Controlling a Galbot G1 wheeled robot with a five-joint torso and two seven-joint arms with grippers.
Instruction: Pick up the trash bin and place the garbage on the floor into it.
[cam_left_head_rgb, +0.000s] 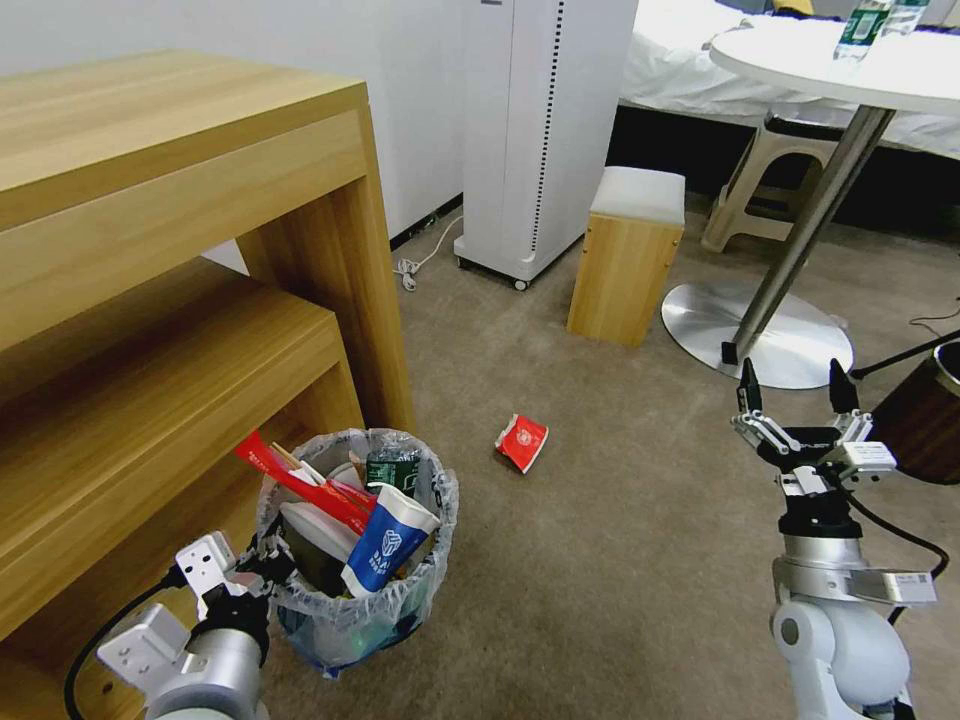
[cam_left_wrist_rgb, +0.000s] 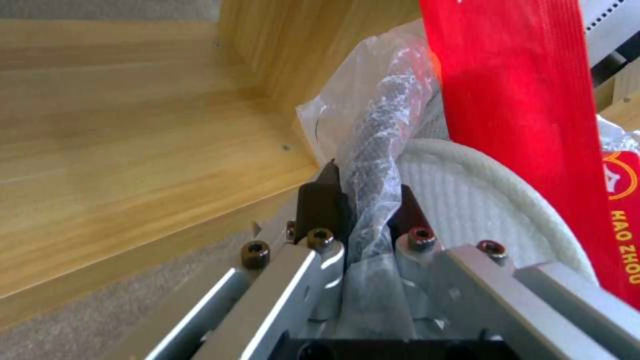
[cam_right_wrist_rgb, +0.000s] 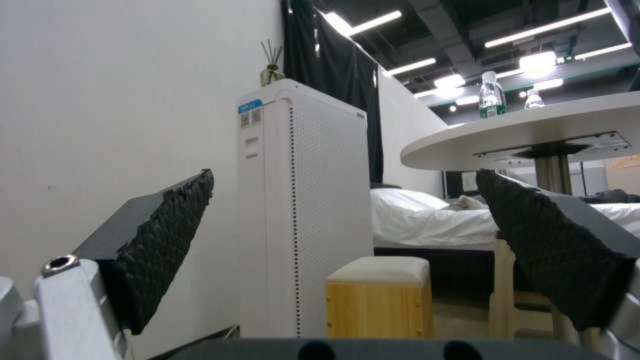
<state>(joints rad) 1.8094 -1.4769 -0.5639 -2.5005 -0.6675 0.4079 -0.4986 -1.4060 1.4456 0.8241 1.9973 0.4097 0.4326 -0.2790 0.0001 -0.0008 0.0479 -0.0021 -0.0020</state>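
The trash bin (cam_left_head_rgb: 345, 600), black with a crinkly whitish bag liner, is beside the wooden shelf at the lower left. It holds a blue paper cup (cam_left_head_rgb: 388, 540), a red wrapper (cam_left_head_rgb: 300, 482), a white slipper (cam_left_head_rgb: 310, 528) and a green-labelled bottle (cam_left_head_rgb: 392, 468). My left gripper (cam_left_head_rgb: 262, 558) is shut on the bin's near-left rim; the left wrist view shows its fingers (cam_left_wrist_rgb: 319, 205) pinching the bagged rim (cam_left_wrist_rgb: 373, 165), with the slipper (cam_left_wrist_rgb: 487, 200) and red wrapper (cam_left_wrist_rgb: 520, 100) just inside. One red wrapper (cam_left_head_rgb: 522, 441) lies on the beige carpet (cam_left_head_rgb: 620, 560). My right gripper (cam_left_head_rgb: 797, 385) hangs open, pointing up, to the right of it.
A wooden shelf unit (cam_left_head_rgb: 170, 300) stands on the left against the bin. A white appliance (cam_left_head_rgb: 540, 130), a small wooden stool (cam_left_head_rgb: 628, 255) and a round table's metal base (cam_left_head_rgb: 760, 335) stand beyond. A brown wood-grain bin (cam_left_head_rgb: 925, 420) sits at the right edge.
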